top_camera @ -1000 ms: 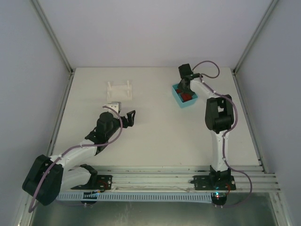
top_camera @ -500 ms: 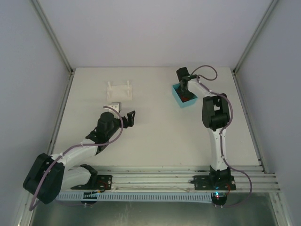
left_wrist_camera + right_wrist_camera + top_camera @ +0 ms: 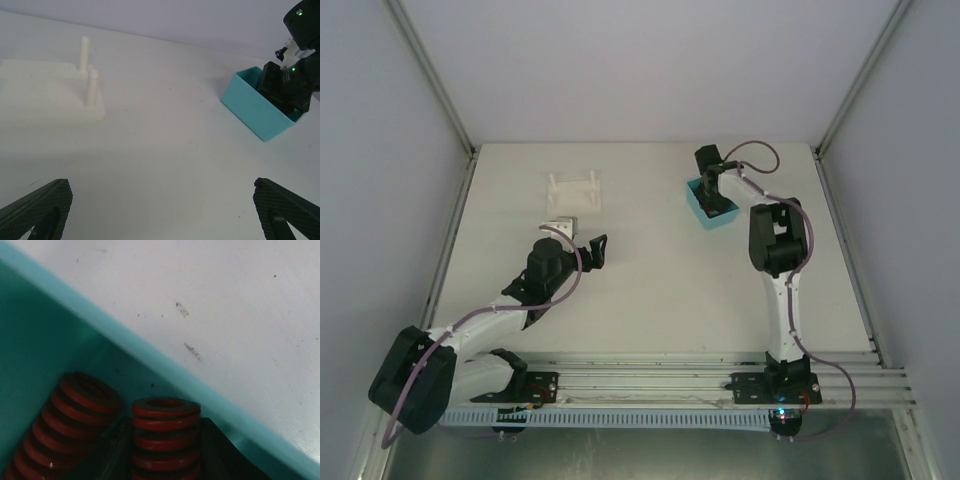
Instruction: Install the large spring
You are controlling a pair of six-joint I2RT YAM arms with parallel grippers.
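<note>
Pick step in hand. Right tool [image 3: 165, 452] sits in the teal bin [image 3: 105, 327], right of centre on the desk [image 3: 175, 150], pinching an upright red spring [image 3: 166, 432]. A second spring [image 3: 75, 415] leans just left of it. Left tool [image 3: 160, 212] is held spread wide near the white peg base [image 3: 45, 95]. Next: a straight lift clear of the bin wall is called for, then a carry left to the left tool.

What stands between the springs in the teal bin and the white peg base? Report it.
Nothing visible. The table between the teal bin and the white peg base is bare in the top view; the left gripper hangs open on the base's near side, off that line.
</note>
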